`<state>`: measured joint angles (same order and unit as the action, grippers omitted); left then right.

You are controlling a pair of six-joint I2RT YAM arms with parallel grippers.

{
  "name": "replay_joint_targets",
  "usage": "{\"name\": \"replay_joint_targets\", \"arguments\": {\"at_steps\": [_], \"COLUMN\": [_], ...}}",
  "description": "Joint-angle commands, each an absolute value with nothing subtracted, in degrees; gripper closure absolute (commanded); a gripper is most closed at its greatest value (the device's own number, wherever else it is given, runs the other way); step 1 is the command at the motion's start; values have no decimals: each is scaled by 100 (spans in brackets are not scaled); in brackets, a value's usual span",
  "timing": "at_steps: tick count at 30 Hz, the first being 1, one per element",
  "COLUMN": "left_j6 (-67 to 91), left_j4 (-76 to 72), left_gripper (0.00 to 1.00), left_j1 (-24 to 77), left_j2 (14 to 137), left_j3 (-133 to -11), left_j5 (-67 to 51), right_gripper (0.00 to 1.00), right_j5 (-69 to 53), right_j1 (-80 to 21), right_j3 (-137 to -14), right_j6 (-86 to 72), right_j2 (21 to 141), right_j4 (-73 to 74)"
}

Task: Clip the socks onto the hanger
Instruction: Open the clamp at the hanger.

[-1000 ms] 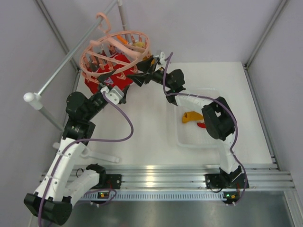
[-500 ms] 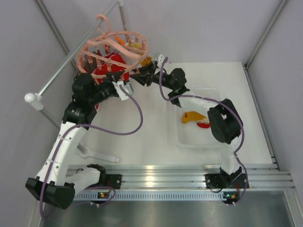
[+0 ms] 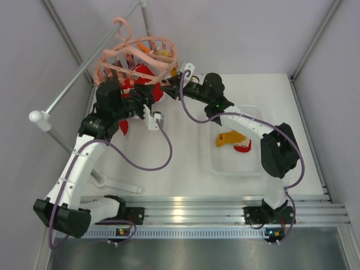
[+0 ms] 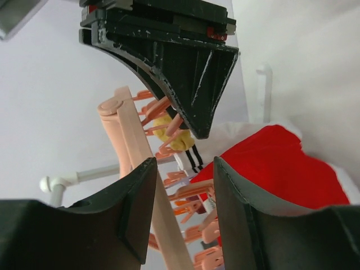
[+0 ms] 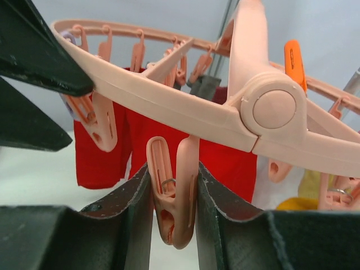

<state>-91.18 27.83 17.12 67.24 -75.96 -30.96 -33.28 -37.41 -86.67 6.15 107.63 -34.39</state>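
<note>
Grey-walled cell, white table [image 3: 185, 163], grey rail [image 3: 56, 99] running across the far left corner

- clear tray [image 3: 230, 162] on the right side of the table: one yellow sock [image 3: 229, 138] and one red sock [image 3: 243, 147] lying in it, not yet hung
- hanger [image 3: 135, 53] is up at the far left, above the table edge, with both arms reaching into it
- several red socks [image 3: 143, 76] already hang from its pegs, and there is something yellow [image 3: 163, 54] at the far side, probably another sock
- handling call: hanger is stiff plastic but light and free to swing, so any push moves it; brace it before loading a peg
- socks are limp and near weightless; take one by the cuff edge so a flat lip goes into the clip
- pegs are sprung: pinch the tails, not the mouth
- right gripper [image 5: 171, 174]: fingers closed onto one clip peg [image 5: 171, 208] under the hanger's hub, pads touching both sides, looks like a squeeze to open it
- left gripper [image 4: 183, 169]: fingers partly apart, a hanger spoke and pegs show through the gap, red sock just beside its finger; can't tell if it grips anything
</note>
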Motion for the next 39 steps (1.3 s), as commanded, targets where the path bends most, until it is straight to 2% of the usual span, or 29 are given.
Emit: {"name": "replay_joint_targets", "arguments": {"at_steps": [1, 14, 32, 36, 39], "left_j6": [-10273, -11258, -11926, -12129, -12234], "left_j4": [2707, 2128, 1442, 1275, 1204], "left_gripper": [50, 39, 39, 41, 47], "left_j1": [1915, 2434, 2531, 2531, 2531], "left_j2": [6732, 7136, 7716, 7805, 7848], "left_j3": [-7796, -7752, -7717, -7647, -7638], "left_j5": [-2831, -2127, -1442, -1345, -1284], "right_gripper": [100, 100, 100, 100, 100], "right_j5": [-3235, -3164, -3269, -3436, -3560], "right_j1": [-3849, -3920, -4017, -4017, -4017], "right_j3": [-8903, -9035, -8886, -8851, -8798], "right_j6": [1353, 1977, 2566, 2654, 2777], "right_j2": [10363, 10187, 10020, 9993, 9958], "right_j4": [-2805, -2154, -1995, -2030, -2048]}}
